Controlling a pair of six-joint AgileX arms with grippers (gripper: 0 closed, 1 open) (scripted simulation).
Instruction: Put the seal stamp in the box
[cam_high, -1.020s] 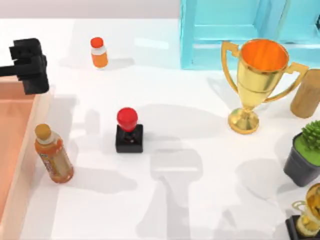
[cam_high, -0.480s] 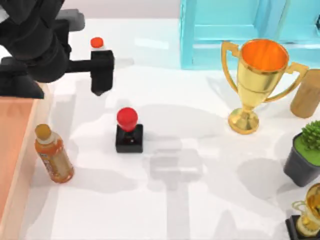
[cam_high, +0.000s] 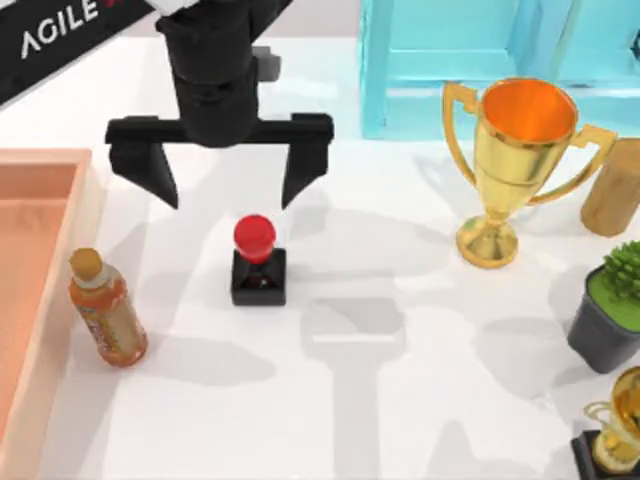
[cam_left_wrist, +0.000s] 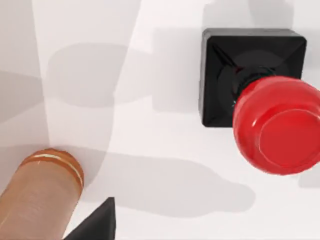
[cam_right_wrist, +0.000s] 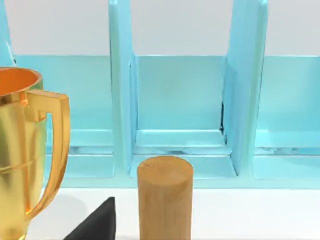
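**Left gripper spread behind the stamp, box interior bare as far as visible**

Top view: left gripper (cam_high: 228, 185) spread wide, pinching nothing, black fingers (cam_high: 300, 165) pointing down toward the table. Small seal stamp with black square block base and glossy red round knob (cam_high: 258, 262) upright, just in front of the gripper and roughly centred between the finger lines, not touched. Long axis vertical, knob uppermost. Left arm clearly the nearer. Large shallow salmon-peach box with thick plain walls (cam_high: 88, 215) off to the gripper's left; visible interior bare. Orange juice bottle with tan cap (cam_high: 106, 310) upright just outside the box wall, between box and stamp.

Left wrist view: seal stamp below the camera, off-centre; orange juice bottle's cap nearby. Judged: a short advance, then descent.

Right wrist view: right gripper state cannot be told; light-blue translucent cabinet (cam_right_wrist: 180, 100), compartments bare; plain wooden cylinder (cam_right_wrist: 165, 197) before it; gold trophy cup (cam_right_wrist: 22, 150) beside.
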